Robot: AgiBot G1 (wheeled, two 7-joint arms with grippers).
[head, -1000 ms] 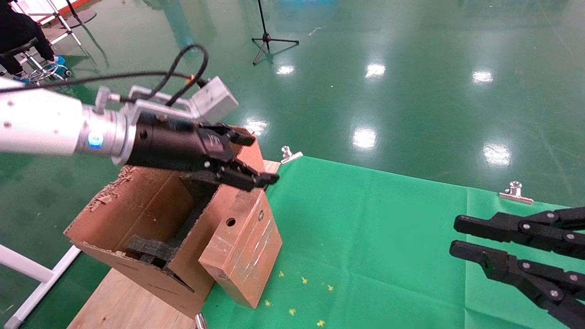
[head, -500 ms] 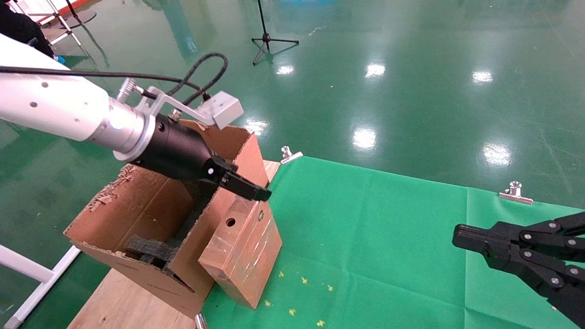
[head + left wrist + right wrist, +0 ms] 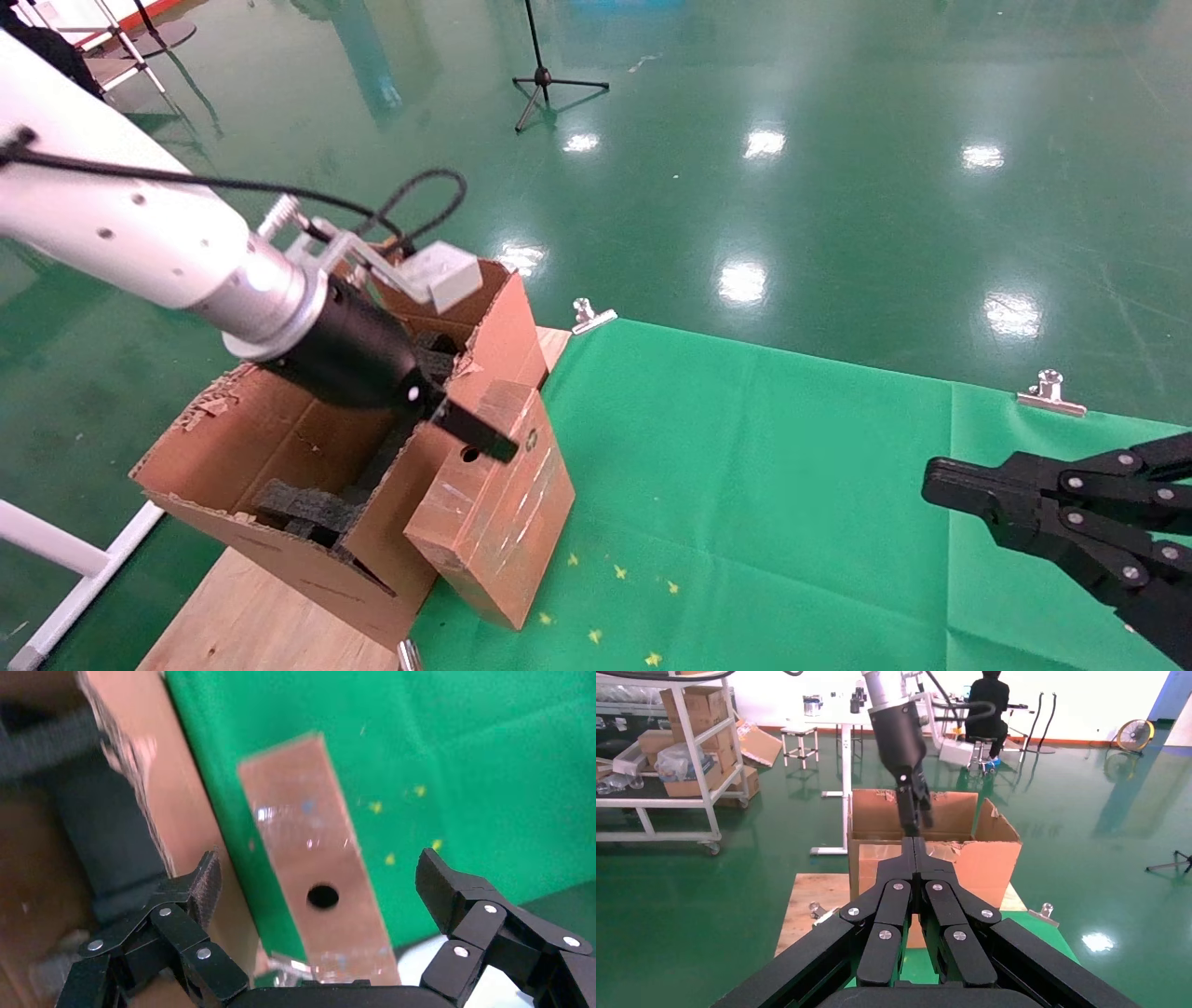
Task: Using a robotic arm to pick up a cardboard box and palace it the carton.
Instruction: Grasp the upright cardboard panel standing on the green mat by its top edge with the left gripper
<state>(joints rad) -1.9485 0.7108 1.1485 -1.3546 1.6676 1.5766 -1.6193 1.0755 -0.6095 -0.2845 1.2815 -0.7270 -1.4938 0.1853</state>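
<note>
The left gripper (image 3: 320, 874) of the robotic arm (image 3: 130, 233) hangs over the cardboard box (image 3: 498, 503), its 2 fingers (image 3: 200, 881) spread wide, holding nothing. The box stands beside the carton (image 3: 279, 466) (green desk (image 3: 792, 485)). The right gripper (image 3: 917, 846) waits aside, fingers closed together.

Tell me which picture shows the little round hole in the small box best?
The left wrist view: the hole sits large between the open left claw fingers. In the head view it is half hidden; in the right wrist view you cannot see it.

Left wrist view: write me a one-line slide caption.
Left gripper, jaws open, straddling the cardboard box that stands beside the carton on green cloth.
</note>
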